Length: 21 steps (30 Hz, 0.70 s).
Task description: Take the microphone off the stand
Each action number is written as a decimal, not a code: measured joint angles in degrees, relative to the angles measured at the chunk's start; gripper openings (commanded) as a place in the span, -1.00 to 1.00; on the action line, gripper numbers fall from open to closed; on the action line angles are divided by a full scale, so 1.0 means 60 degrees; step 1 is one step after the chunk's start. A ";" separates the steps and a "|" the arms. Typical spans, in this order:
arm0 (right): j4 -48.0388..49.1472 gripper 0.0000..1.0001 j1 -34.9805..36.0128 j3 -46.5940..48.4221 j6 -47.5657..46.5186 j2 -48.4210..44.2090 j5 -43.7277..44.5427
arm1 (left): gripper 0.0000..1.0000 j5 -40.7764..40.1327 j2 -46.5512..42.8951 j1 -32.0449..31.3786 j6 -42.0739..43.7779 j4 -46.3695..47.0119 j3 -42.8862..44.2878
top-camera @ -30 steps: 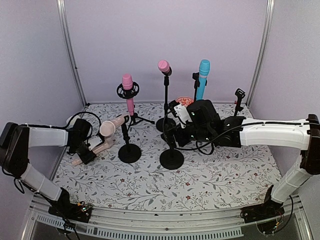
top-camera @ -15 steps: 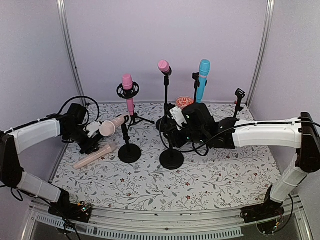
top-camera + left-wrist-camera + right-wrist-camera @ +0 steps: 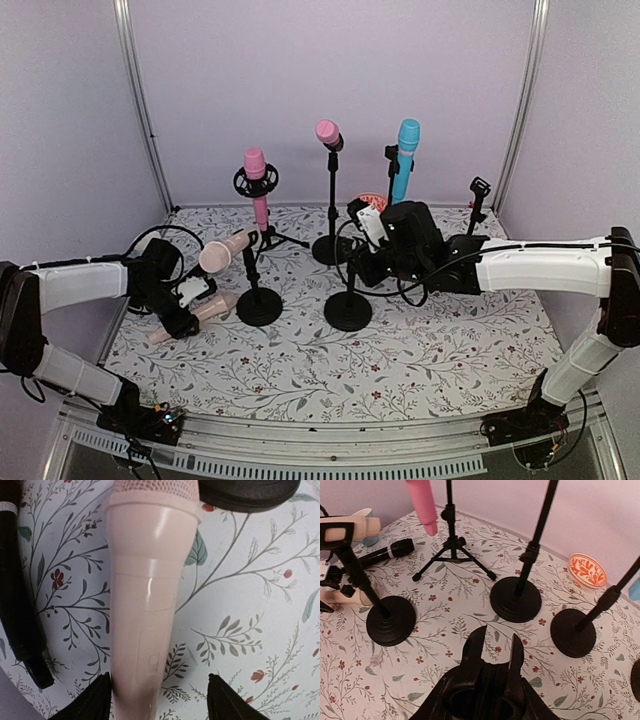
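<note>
Left arm pose: the left arm (image 3: 90, 283) lies low along the table's (image 3: 450, 350) left side, with its wrist angled down.
Left gripper: the left gripper (image 3: 160, 702) has its fingers (image 3: 95, 700) apart, one on each side of the pale microphone's (image 3: 145, 605) handle, and they do not clamp it.
Task microphone: it lies flat on the table, near the base of the loaded stand (image 3: 259, 305), which carries a second pale microphone (image 3: 225, 250).
Right arm pose: the right arm (image 3: 540, 268) reaches in to the centre, with its wrist above the round-base stand (image 3: 348, 310).
Right gripper: the right gripper (image 3: 496, 640) shows a narrow gap between its fingers. They clamp the round-base stand.
Microphones: we count six. There are two pale ones, a ring-mounted pink microphone (image 3: 255, 163), a pole-top pink microphone (image 3: 327, 132), a blue microphone (image 3: 408, 135) and a black microphone (image 3: 385, 554) lying flat.
Stands: we count six, including a tripod stand (image 3: 270, 238) and an empty clip stand (image 3: 478, 195).
Bowls: we count one patterned bowl (image 3: 587, 570).
</note>
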 measured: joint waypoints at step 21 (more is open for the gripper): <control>-0.0240 -0.72 -0.4783 -0.1934 -0.0430 -0.1985 0.0597 | 0.73 -0.1053 -0.0182 -0.0069 -0.0029 0.1497 -0.0076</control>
